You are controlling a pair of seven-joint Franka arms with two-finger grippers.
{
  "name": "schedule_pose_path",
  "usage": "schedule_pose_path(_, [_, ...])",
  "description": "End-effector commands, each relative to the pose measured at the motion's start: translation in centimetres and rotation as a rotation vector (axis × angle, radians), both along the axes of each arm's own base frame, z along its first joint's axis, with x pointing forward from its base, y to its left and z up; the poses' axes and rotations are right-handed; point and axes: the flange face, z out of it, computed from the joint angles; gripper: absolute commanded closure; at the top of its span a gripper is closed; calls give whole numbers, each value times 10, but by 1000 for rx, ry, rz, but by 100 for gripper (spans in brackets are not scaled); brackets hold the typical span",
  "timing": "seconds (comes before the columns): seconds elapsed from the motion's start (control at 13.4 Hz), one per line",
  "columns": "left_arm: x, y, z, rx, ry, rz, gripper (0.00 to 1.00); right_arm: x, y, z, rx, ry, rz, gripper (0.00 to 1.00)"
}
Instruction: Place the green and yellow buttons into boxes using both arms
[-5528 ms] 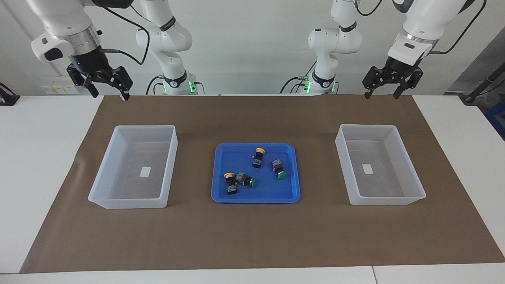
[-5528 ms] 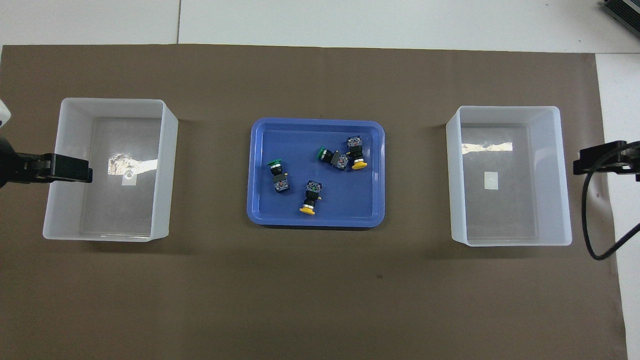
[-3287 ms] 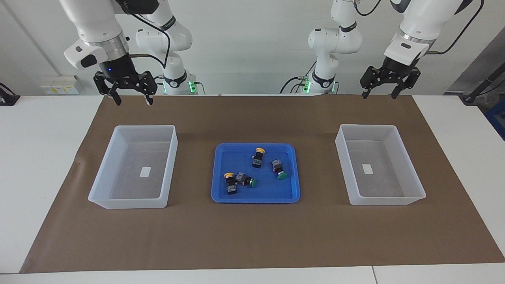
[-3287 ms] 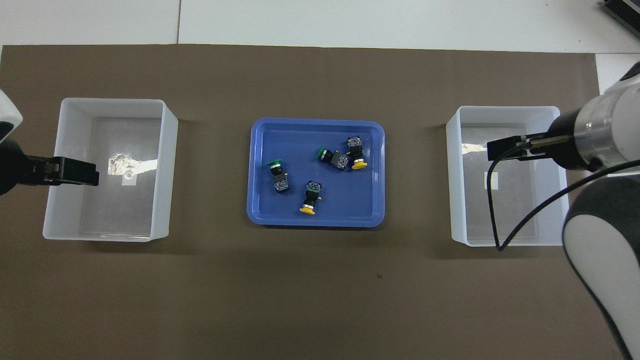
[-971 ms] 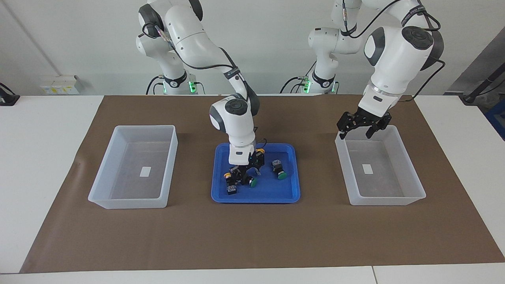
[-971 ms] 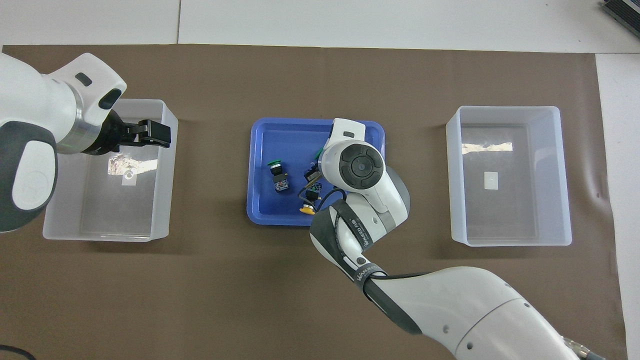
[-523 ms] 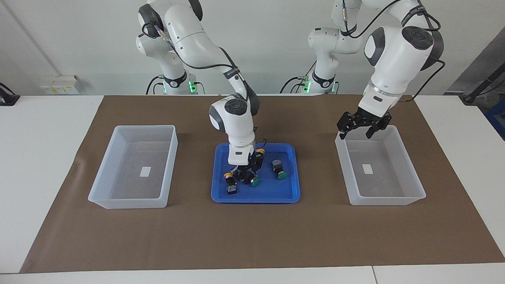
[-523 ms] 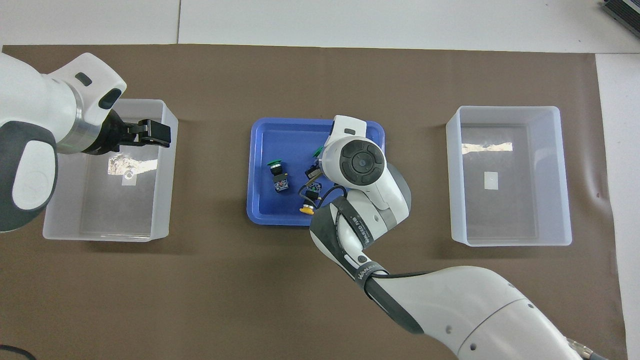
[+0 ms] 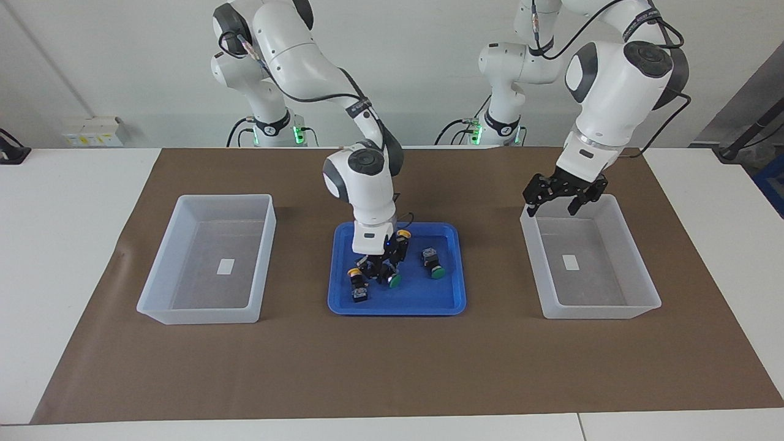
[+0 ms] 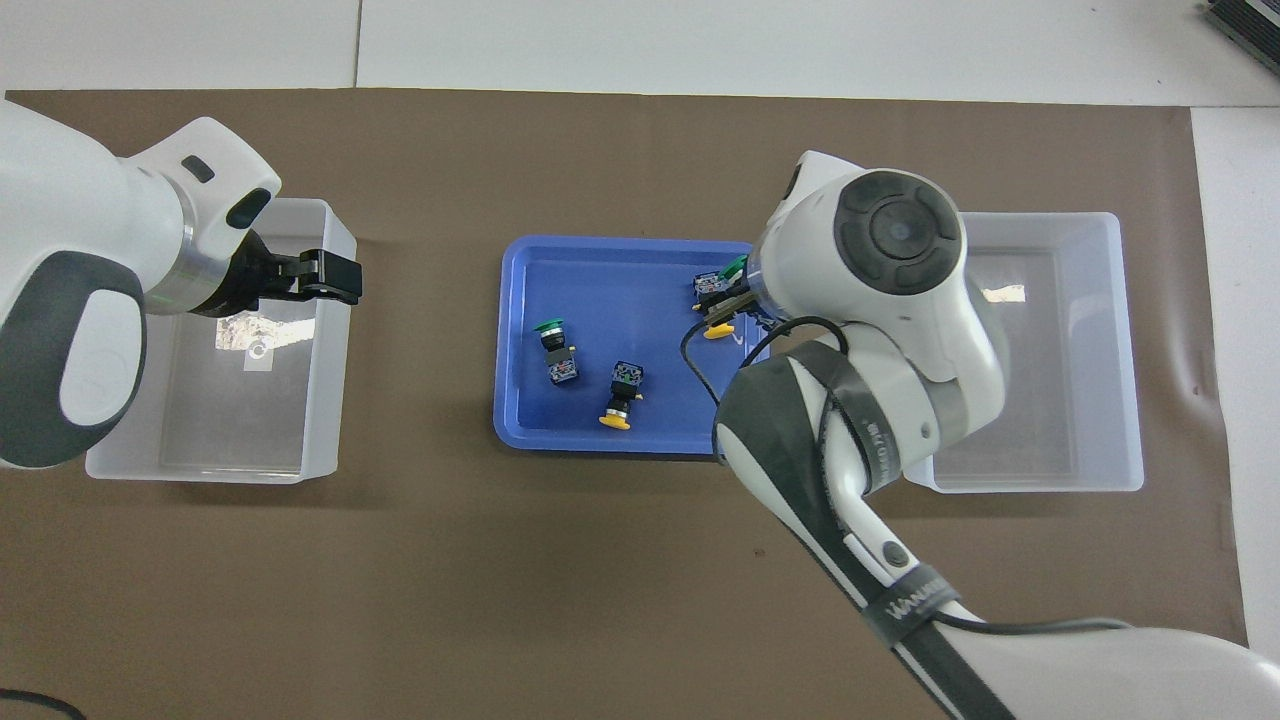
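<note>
My R gripper [image 9: 383, 274] is up above the blue tray [image 9: 398, 309], fingers pinched shut on the blocky black body of a green button [image 9: 395, 280]. Its round glossy cap sticks out to one side. It's clear of the tray floor. From overhead my own white wrist hides the fingers; only a bit of green cap [image 10: 737, 265] peeks out.

Three more switches lie in the tray, all tipped on their sides:
- first yellow button [image 9: 355, 274], below my fingers twd the R arm's end, square body pointing away from the robots
- second yellow button [image 9: 403, 233], nearer the robots
- second green button [image 9: 436, 272], twd the L arm's end, apart from the rest

The tray is shallow smooth plastic w/ rounded corners, and sits between two cloudy, see-through plastic boxes, each w/ a small white label on the floor. The R-end box [image 9: 196, 315] and L-end box [image 9: 603, 311] hold no buttons.

My L gripper [image 9: 554, 205] waits in the air over the L-end box, fingers spread wide, nothing in them.

Everything sits on a matte brown paper sheet [image 9: 392, 367] over the white table [image 9: 73, 245].
</note>
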Motion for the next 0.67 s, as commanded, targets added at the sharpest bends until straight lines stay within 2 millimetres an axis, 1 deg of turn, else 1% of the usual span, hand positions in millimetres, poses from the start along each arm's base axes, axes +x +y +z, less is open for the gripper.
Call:
schedule_pose_path(0.0, [-3, -38, -16, -15, -13, -39, 0, 3, -78, 20, -2, 35, -39, 100])
schedule_pose_path(0.07, [-2, -55, -26, -32, -11, -26, 0, 8, -107, 19, -12, 56, -52, 100])
schedule_pose_path(0.15, [-2, -74, -33, -55, -20, -13, 0, 14, -144, 16, -21, 64, -52, 100])
schedule_pose_path(0.22, [-3, -89, -35, -71, -37, -9, 0, 16, -176, 9, -29, 69, -36, 100])
schedule_pose_path(0.3, [-4, -99, -36, -95, -38, 6, 0, 13, -208, -1, -36, 84, -33, 100])
schedule_pose_path(0.37, [-5, -106, -38, -124, -35, 18, 0, 13, -233, -12, -40, 83, -25, 100])
schedule_pose_path(0.45, [-4, -117, -44, -147, -42, 21, 0, 10, -247, -25, -43, 80, -12, 100])
schedule_pose_path(0.6, [-9, -150, -61, -160, -41, 52, 0, 9, -272, -48, -47, 60, -18, 100])
